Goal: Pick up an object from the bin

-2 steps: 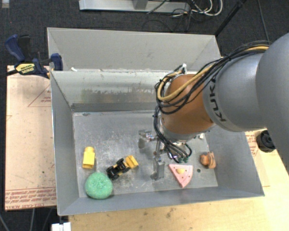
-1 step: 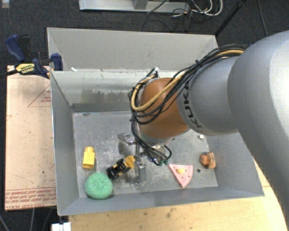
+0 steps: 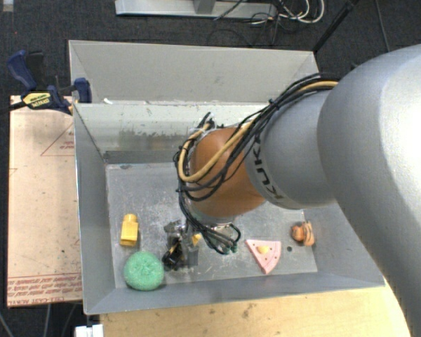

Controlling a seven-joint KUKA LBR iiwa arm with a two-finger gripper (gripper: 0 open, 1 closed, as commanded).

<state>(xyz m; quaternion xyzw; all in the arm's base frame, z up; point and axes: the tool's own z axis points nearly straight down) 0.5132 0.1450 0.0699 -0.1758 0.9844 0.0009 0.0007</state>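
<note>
Jaws: down at the bin floor, in the near-left part of it, below the orange wrist cover (image 3: 221, 177). Their dark tips are too cluttered to read, so I cannot tell whether they are open or closed, or whether anything sits between them.
Nearest thing: a green ball (image 3: 144, 270), round and fuzzy-looking, in the near-left corner just left of the jaws and slightly nearer the camera. I cannot tell whether they touch.
Next nearest: a yellow block (image 3: 129, 230), small and upright, left of the jaws and just behind the ball, apart from both.
Right of the jaws: a pink wedge (image 3: 264, 254) with a yellow spot lies flat on the floor near the front wall, apart from the jaws.
Further right: a small orange-brown lump (image 3: 303, 234) beside the right wall, well apart from the jaws.
Wrist: yellow and black cables (image 3: 191, 166) loop around the cover and hang down toward the jaws.
Arm: a thick grey arm (image 3: 323, 153) reaches in from the right, above the right half of the bin.
Bin: the grey metal bin (image 3: 91, 188) has sloped walls and a scuffed floor, with its things scattered singly.
</note>
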